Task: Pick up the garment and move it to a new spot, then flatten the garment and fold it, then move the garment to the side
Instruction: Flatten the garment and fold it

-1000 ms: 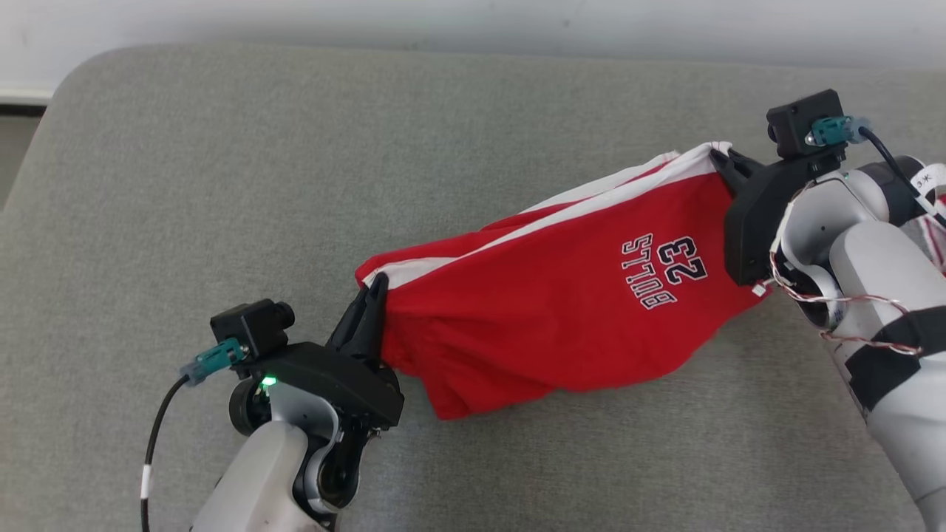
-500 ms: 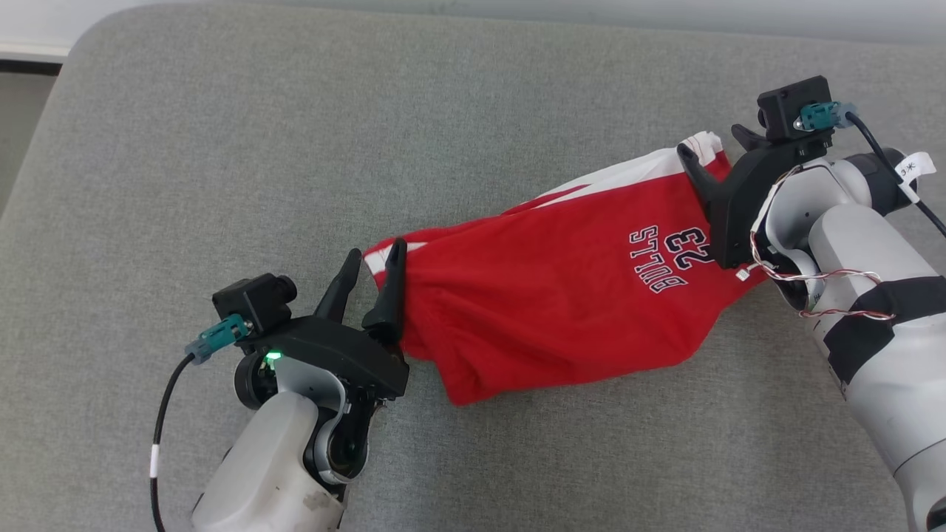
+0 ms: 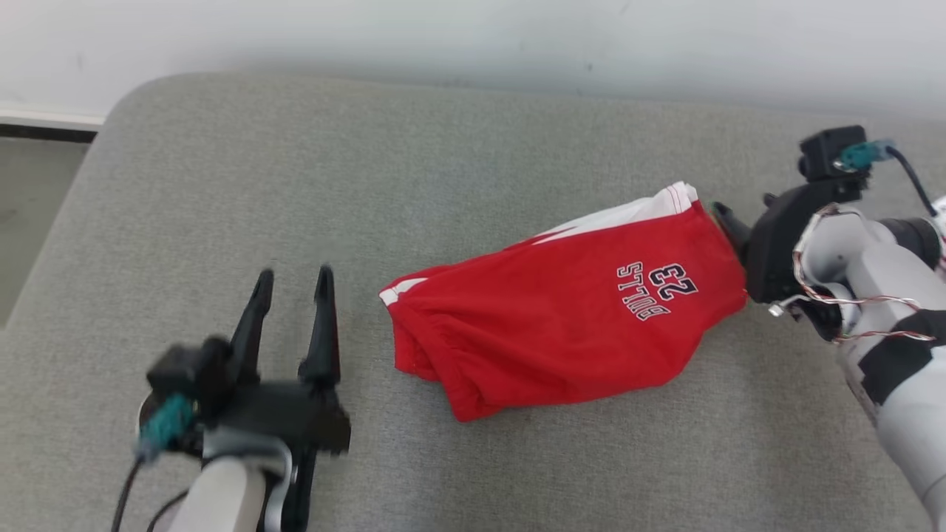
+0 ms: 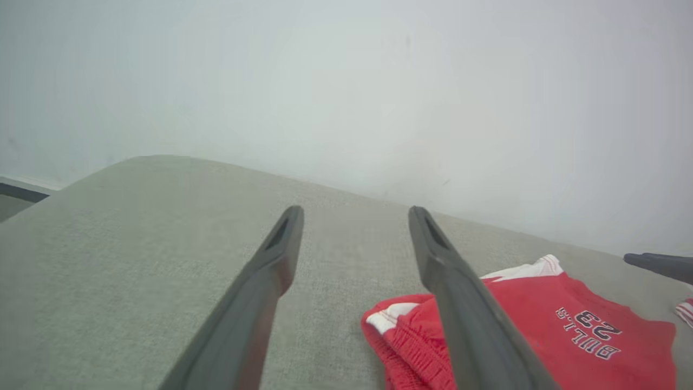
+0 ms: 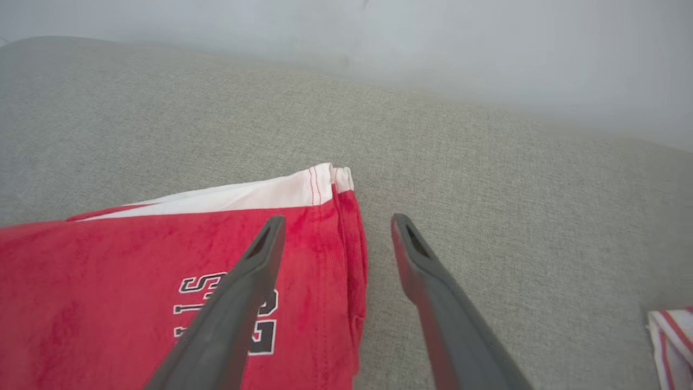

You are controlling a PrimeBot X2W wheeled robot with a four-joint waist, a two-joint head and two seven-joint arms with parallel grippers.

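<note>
Seen from the head, the red shorts point(image 3: 562, 332) lie loose on the grey cushion point(image 3: 443, 148), a little toward 3 o'clock from the middle of the view. They run from a gathered waistband at their 8 o'clock end to a leg hem at their 2 o'clock end. A white side panel point(image 3: 628, 216) runs along the 12 o'clock edge, and the print "BULLS 23" point(image 3: 656, 288) reads sideways near the hem.

The left gripper point(image 3: 293, 277) sits at 9 o'clock of the shorts, apart from them. Its jaws are spread with only bare cushion between them, pointing to 12 o'clock. In the left wrist view the waistband lies at 4 o'clock, partly behind the gripper's own right finger.

The right gripper point(image 3: 743, 210) is at 3 o'clock of the shorts, just beside the hem, jaws spread and nothing pinched. In its own wrist view one finger point(image 5: 254, 271) crosses above the print and the other point(image 5: 427, 271) above bare cushion; whether either touches the cloth I cannot tell. A striped cloth point(image 5: 671, 336) peeks in at that view's 4 o'clock edge.
</note>
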